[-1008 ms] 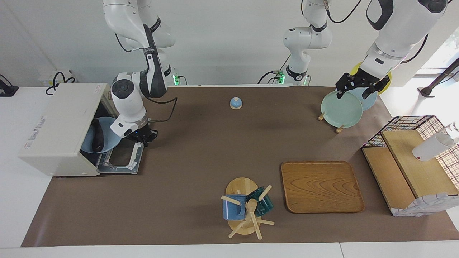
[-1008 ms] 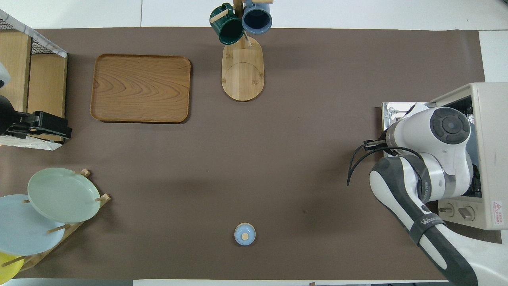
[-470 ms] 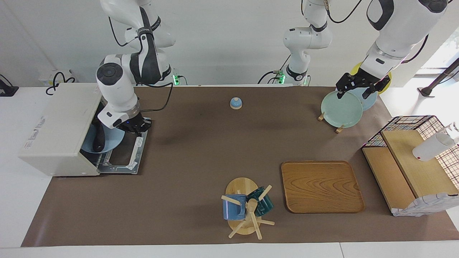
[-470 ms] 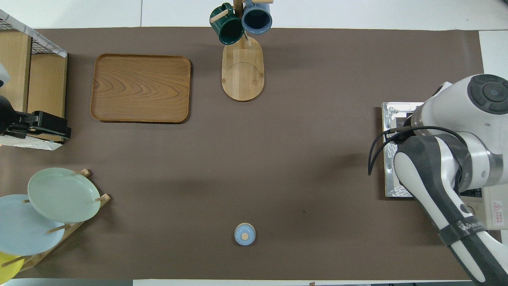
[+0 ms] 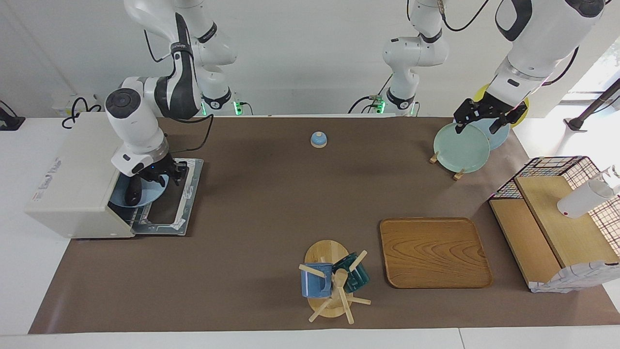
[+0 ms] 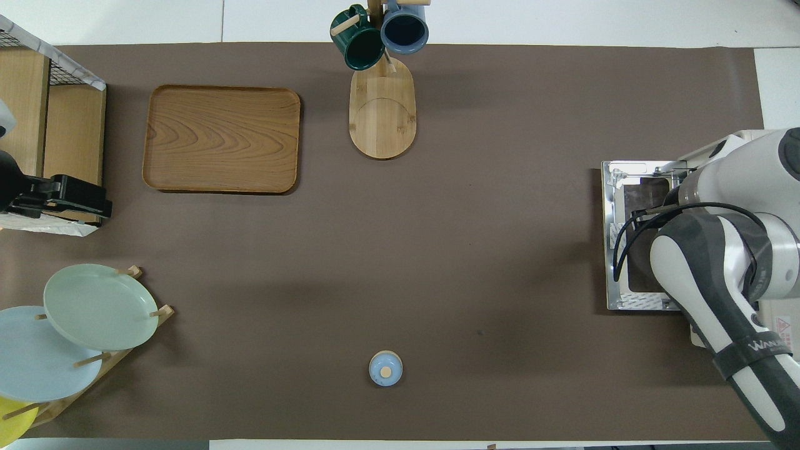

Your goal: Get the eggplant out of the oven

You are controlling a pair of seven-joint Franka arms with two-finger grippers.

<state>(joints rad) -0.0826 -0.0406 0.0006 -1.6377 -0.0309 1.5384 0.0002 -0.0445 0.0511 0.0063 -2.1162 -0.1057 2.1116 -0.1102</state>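
Observation:
The cream-white oven [image 5: 72, 179] stands at the right arm's end of the table, its door [image 5: 169, 203] folded down flat on the mat. The dark eggplant [image 5: 131, 192] lies on a light blue plate [image 5: 150, 196] in the oven's mouth. My right gripper [image 5: 162, 177] is low over the plate's rim at the oven mouth, beside the eggplant. In the overhead view the right arm covers the oven mouth; only the oven's edge [image 6: 750, 136] and its door [image 6: 634, 250] show, and the eggplant is hidden. My left gripper [image 5: 477, 127] waits open beside the plate rack.
A small blue bell [image 5: 318, 139] sits mid-table near the robots. A wooden tray [image 5: 434, 252] and a mug stand [image 5: 334, 278] lie farther out. A rack of plates [image 5: 461, 148] and a wooden shelf with a wire basket [image 5: 557, 228] stand at the left arm's end.
My right gripper has moved from over the open door's outer edge in toward the oven mouth and now hangs over the plate's rim. The left arm has not moved.

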